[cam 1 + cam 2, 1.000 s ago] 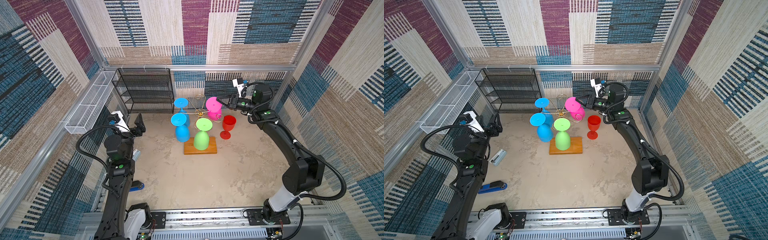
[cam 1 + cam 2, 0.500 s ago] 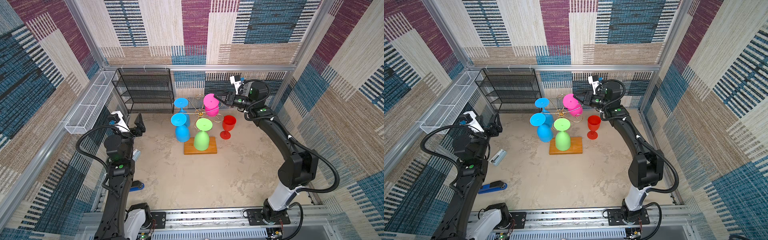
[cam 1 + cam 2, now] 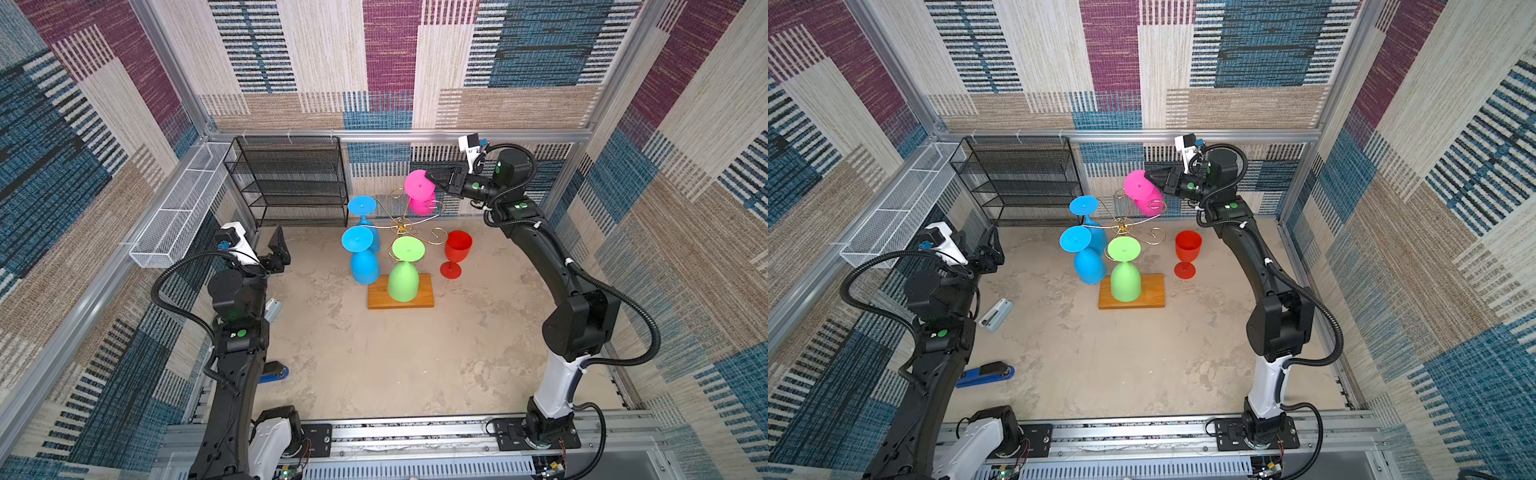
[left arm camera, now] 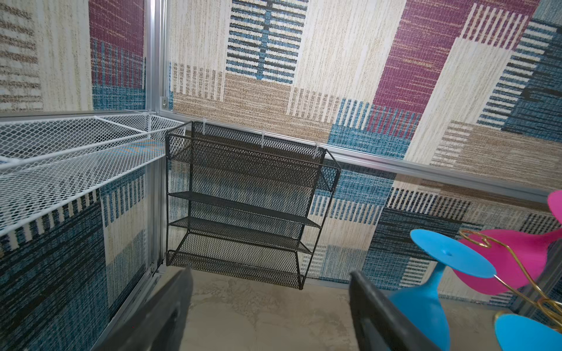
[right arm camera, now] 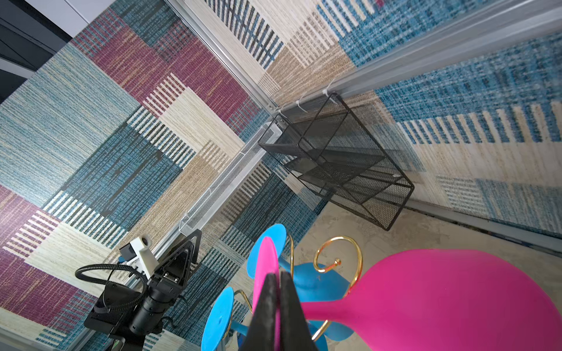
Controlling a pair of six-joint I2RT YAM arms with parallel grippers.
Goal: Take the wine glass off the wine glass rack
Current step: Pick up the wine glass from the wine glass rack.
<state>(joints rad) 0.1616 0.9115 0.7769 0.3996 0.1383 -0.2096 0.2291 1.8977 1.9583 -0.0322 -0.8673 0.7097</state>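
Note:
My right gripper [image 3: 430, 178] [image 3: 1152, 176] [image 5: 277, 275] is shut on the round foot of the pink wine glass [image 3: 420, 198] [image 3: 1144, 195] [image 5: 441, 301]. The glass is tilted, high at the back right of the wine glass rack [image 3: 401, 226] [image 3: 1123, 226], a gold wire stand on a wooden base [image 3: 422, 297]. Its stem runs beside a gold scroll arm [image 5: 337, 261]; whether they touch I cannot tell. Two blue glasses [image 3: 363, 257] and a green one [image 3: 403, 278] hang upside down on the rack. At the left my left gripper [image 3: 274, 249] [image 4: 270, 273] is open and holds nothing.
A red glass [image 3: 457, 249] stands upright on the table to the right of the rack. A black mesh shelf unit [image 3: 291, 183] stands against the back wall, with a white wire basket [image 3: 183, 208] along the left wall. A blue stapler [image 3: 984, 374] and a pale small object [image 3: 995, 315] lie near the left arm.
My right gripper has moved up and slightly left with the pink glass, which now sits higher and more tilted. The left arm has not moved.

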